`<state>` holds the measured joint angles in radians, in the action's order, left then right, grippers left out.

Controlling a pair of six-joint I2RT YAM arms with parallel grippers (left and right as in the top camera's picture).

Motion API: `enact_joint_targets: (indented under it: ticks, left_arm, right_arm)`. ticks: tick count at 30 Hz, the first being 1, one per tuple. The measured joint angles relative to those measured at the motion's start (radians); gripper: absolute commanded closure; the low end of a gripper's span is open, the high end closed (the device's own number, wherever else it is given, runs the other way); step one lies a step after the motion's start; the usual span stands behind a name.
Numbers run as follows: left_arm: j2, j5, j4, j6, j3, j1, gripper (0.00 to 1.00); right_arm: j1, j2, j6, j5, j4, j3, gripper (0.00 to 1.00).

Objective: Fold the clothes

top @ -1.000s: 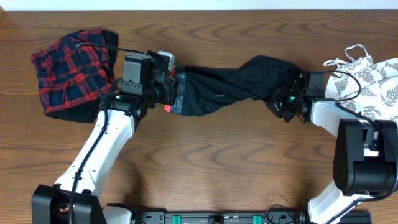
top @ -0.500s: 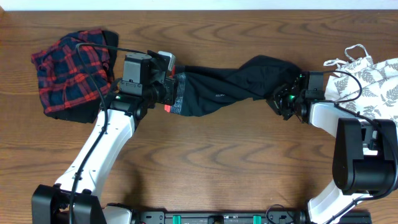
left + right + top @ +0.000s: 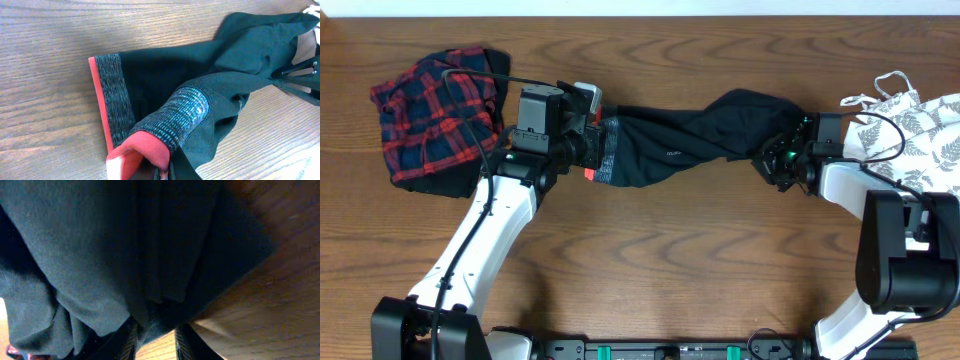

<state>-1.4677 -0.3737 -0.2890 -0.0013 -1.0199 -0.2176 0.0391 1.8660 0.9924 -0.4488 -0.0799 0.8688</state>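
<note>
Two hands are at the black leggings (image 3: pixel 670 145), stretched across the middle of the desk (image 3: pixel 670 260) between them; the left hand (image 3: pixel 592 142) is pinched tight on the grey-and-coral waistband (image 3: pixel 117 100), and the right hand (image 3: pixel 772 160), narrowly parted, has bunched leg fabric loose between its fingers (image 3: pixel 131 341). A red-navy plaid piece (image 3: pixel 430 115) lies crumpled at the desk's left end; a white leaf-print top (image 3: pixel 920 130) lies at the right edge.

You see leggings (image 3: pixel 165 75): matt black stretch cloth; waistband (image 3: pixel 114 100) heathered grey knit; plaid piece (image 3: pixel 430 115) woven cloth; bench (image 3: pixel 45 45) grained wood, satin.
</note>
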Motion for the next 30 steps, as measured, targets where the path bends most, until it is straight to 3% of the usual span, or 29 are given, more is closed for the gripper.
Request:
enact_joint_targets:
  ticks: [8, 13, 30]
  left_arm:
    - [0.0, 0.0, 0.0, 0.0, 0.0, 0.0, 0.94]
    - [0.0, 0.0, 0.0, 0.0, 0.0, 0.0, 0.94]
    - [0.0, 0.0, 0.0, 0.0, 0.0, 0.0, 0.94]
  right_arm:
    - [0.071, -0.009, -0.002, -0.003, -0.046, 0.002, 0.74]
    - [0.07, -0.009, -0.012, 0.003, -0.049, 0.002, 0.77]
    - [0.004, -0.013, -0.014, 0.104, 0.052, -0.017, 0.73]
